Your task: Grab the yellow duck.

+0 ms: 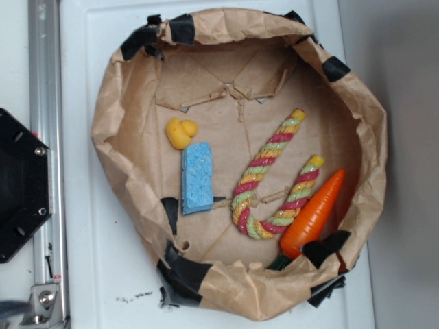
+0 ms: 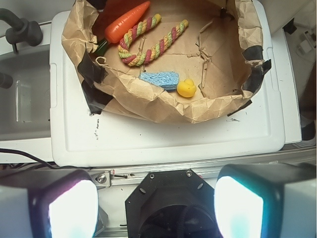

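1. The yellow duck (image 1: 180, 132) (image 2: 186, 88) sits on the floor of a round brown paper enclosure (image 1: 116, 103) (image 2: 148, 106); in the exterior view it lies in the upper left part of the floor, just above the top end of the blue sponge (image 1: 197, 178) (image 2: 159, 79), so close that I cannot tell whether they touch.
2. In the wrist view the duck sits at the right end of the sponge, close behind the enclosure's near crumpled wall.
3. The striped rope (image 1: 274, 181) (image 2: 148, 42) lies bent in a U to the right of the sponge in the exterior view, well apart from the duck; the orange carrot toy (image 1: 314, 212) (image 2: 126, 22) lies just beside the rope's outer arm, against the paper wall.
4. Black tape patches (image 1: 182, 271) (image 2: 91, 69) mark the paper rim in several places; the enclosure rests on a white bench (image 1: 103, 260) (image 2: 163, 144).
5. The fingers (image 2: 72, 208) show only in the wrist view, as two pale blurred pads at the bottom corners; they are spread wide, released, with nothing between them; the gripper (image 2: 156, 208) is well apart from the duck and outside the paper wall, over the black base (image 1: 20, 185) (image 2: 168, 198) at the bench's edge.
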`<state>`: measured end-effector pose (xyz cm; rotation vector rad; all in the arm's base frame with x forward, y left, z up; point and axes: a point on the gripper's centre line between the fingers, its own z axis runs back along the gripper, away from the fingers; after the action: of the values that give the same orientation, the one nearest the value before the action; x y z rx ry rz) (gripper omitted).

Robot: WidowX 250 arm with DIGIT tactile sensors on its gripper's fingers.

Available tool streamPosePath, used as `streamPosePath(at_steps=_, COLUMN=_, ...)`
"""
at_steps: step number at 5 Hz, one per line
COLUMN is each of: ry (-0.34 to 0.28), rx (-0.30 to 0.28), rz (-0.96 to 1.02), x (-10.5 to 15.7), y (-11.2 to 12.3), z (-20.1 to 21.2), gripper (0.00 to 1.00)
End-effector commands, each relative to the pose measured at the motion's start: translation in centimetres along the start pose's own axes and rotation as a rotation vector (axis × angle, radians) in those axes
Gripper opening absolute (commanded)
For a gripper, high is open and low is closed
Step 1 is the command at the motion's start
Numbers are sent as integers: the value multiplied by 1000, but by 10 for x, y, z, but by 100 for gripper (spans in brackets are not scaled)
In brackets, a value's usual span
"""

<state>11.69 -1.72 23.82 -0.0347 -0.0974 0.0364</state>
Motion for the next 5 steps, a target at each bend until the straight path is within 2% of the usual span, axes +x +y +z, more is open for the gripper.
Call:
streamPosePath(at_steps=1, ry=0, rx=0, rz=0, x=0, y=0, z=0, gripper=100)
streamPosePath(at_steps=2, ry=-67, rx=60, rz=-256, x=44, y=16, z=-25, gripper=100)
streamPosePath(at_steps=3, ry=-71, rx=120, rz=-324, x=76, y=30, z=-61, gripper=100)
streamPosePath(at_steps=4, ry=-64, rx=109, rz=-257, x=98, y=48, z=-99, gripper=100)
streamPosePath(at_steps=5, ry=-97, rx=40, rz=-282, x=113, y=54, z=-130, gripper=100)
